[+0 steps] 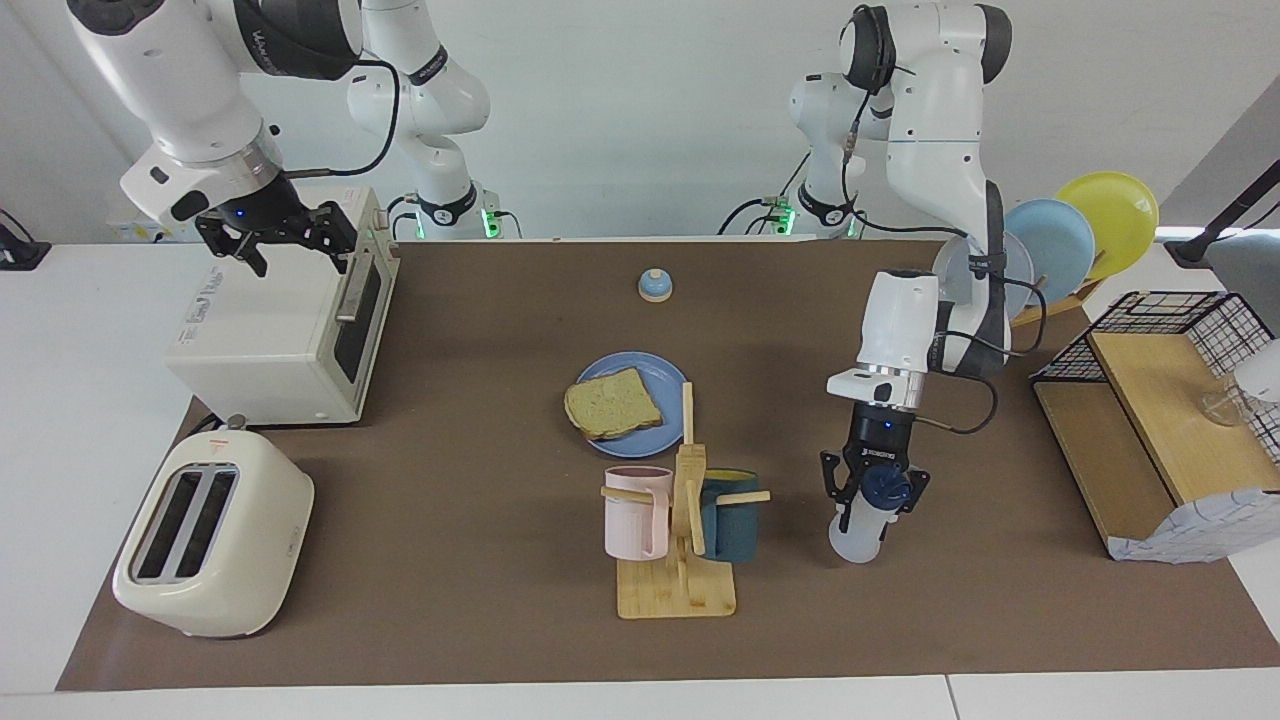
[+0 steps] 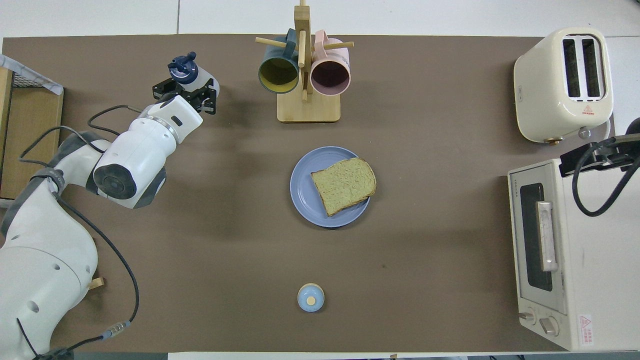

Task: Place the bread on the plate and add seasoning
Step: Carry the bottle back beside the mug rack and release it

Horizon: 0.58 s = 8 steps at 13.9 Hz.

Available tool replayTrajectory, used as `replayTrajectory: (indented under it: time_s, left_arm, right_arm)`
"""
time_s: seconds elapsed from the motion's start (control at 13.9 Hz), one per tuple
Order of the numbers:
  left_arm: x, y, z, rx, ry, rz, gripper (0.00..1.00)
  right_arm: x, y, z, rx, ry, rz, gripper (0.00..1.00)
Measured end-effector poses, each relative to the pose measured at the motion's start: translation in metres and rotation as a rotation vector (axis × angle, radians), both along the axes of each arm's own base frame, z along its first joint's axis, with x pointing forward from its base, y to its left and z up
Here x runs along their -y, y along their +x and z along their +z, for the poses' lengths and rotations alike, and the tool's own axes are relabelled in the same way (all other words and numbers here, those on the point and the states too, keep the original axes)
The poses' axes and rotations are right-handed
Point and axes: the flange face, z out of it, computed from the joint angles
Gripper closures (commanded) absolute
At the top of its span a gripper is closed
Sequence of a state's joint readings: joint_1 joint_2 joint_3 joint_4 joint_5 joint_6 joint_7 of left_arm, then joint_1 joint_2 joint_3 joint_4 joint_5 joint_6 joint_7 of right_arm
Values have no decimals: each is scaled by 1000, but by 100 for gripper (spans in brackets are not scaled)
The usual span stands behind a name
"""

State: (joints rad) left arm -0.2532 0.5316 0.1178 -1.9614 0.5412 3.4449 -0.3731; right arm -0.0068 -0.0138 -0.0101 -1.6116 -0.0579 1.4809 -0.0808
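One slice of bread, roughly square with a porous tan crumb and darker crust, lies on one round, flat, medium-blue plate at the centre of the frame in both views; one corner of the slice overhangs the rim. One bottle of translucent white plastic with a dark blue cap is at centre right of the facing view and upper left of the overhead view, tilted. The left gripper is clenched on the bottle just below the cap; whether the bottle's base touches the brown mat cannot be told. The right gripper, at upper left of the facing view, waits with jaws released over one boxy white toaster oven. One rounded cream toaster with two slots sits at lower left of that view. One wooden rack carries two mugs, one pink and one dark teal. One small blue-domed bell stands at upper centre.
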Motion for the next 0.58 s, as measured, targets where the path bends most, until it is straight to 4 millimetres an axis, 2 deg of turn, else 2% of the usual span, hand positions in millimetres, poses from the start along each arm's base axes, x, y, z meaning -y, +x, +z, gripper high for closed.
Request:
replayTrajectory:
  time_s: [0.29,0.36,0.43,0.5,0.58]
  left_arm:
    - [-24,7,-23,-21,37,4,99]
    - [-24,7,-25,-24,37,4,89]
    - [-24,7,-25,-23,35,4,71]
    - [-25,7,-25,-23,35,6,28]
    - [-26,7,-25,-23,33,8,0]
  right_arm:
    - [0,-3,-2,-21,0,-1,0]
    - [0,-3,-2,-21,0,-1,0]
    - [0,-3,-2,-21,0,-1,0]
    - [0,-3,-2,-21,0,-1,0]
    - [0,-3,-1,-21,0,-1,0]
